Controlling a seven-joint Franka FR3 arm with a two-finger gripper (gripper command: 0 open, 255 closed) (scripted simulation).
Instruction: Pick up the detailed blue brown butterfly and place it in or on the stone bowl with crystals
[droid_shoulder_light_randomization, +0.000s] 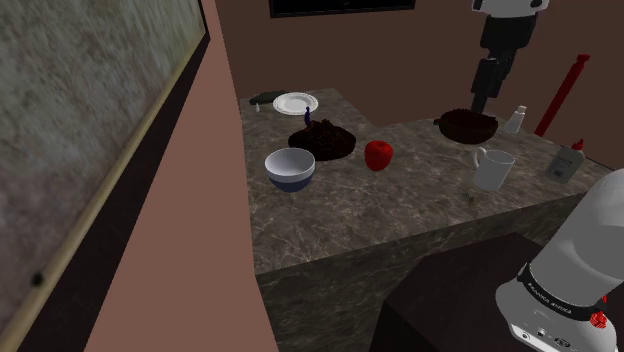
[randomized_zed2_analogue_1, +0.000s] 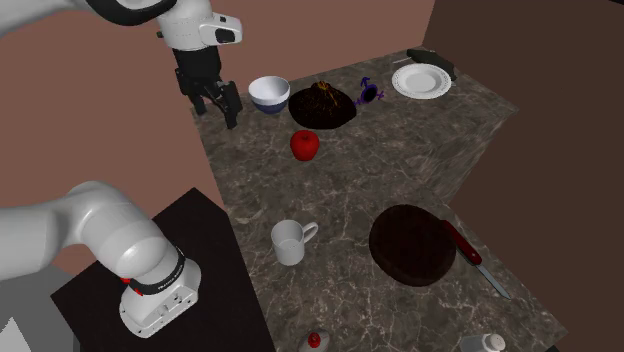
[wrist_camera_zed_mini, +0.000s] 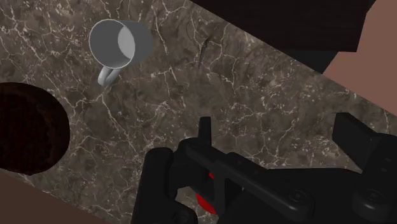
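no readable text, labels or numbers anywhere except the brand name FRANKA EMIKA on the robot's base

Your white arm (randomized_zed2_analogue_1: 105, 235) is arching up and over, and your black gripper (randomized_zed2_analogue_1: 216, 112) is hanging high, pointing down, its fingers standing apart.

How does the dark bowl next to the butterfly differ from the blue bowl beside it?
The dark bowl is near-black, wide and low; the blue bowl is white inside, narrower and deeper. The dark bowl holds small pointed bits; the blue bowl looks empty. Both stand upright on the counter.
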